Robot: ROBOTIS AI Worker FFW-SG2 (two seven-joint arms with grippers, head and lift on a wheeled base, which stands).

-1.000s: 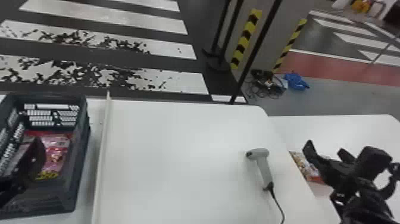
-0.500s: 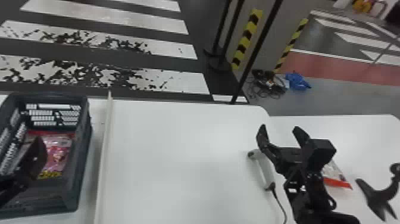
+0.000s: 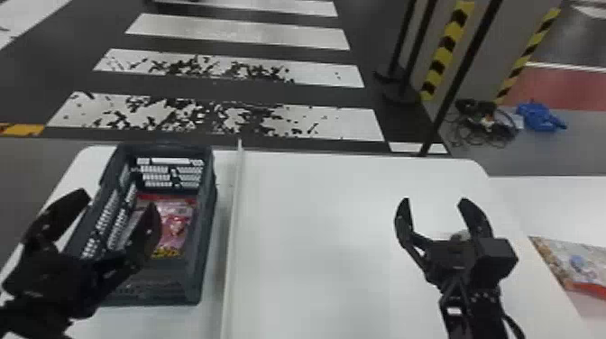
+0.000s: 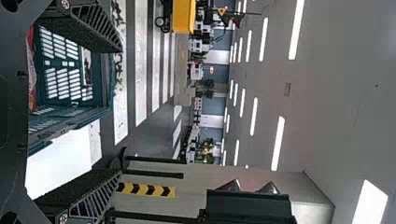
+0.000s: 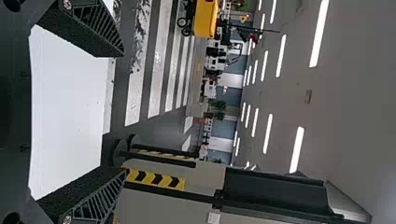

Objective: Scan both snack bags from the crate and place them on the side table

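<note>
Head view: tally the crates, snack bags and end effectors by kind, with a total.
Crate: 1
Snack bags: 2, one in the crate, one on the side table
End effectors: 2, left and right
Total: 5

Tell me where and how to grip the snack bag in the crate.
Pinch the snack bag around its middle, coming straight down through the open top of the crate, probably with the left gripper, which is nearer. The bag lies low with its broad printed face up, and the crate's walls rise around it, so a sideways approach looks blocked.
</note>
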